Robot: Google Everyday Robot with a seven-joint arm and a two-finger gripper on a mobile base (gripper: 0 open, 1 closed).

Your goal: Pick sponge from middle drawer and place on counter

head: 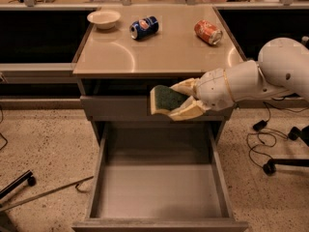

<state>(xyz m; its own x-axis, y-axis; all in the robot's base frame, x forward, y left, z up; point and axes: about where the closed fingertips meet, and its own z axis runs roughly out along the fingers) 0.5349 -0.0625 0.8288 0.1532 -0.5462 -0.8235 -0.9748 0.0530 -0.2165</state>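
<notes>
One drawer, the middle drawer (159, 195), stands wide open nearest my camera, its grey floor bare and its low side walls running back into the cabinet. To its left, on the speckled floor (43, 139), I see a thin rod (46, 193) lying at a slant, and to the right some dark cables (258, 141) and a wheeled chair base (282, 164). Above the open drawer, in the air and touching neither its floor nor its walls, the gripper (174, 102) is clamped on the sponge (166, 99): one pale finger (186, 86) lies over the top edge and the other presses from beneath. I can see the sponge's dark green face turned towards me, with the yellow layer showing along its left edge. It hangs in front of the closed upper drawer front (116, 108), just below the level of the counter's edge. The white arm (251, 79) comes in from the right side of the cabinet. Beyond that lies the counter (169, 57), glossy tan, and the sponge is not on it. Towards its far edge I count three things well apart from one another: a pale bowl (104, 18) at the left, a blue can (144, 27) on its side near the middle, and a red can (208, 32) on its side at the right.
</notes>
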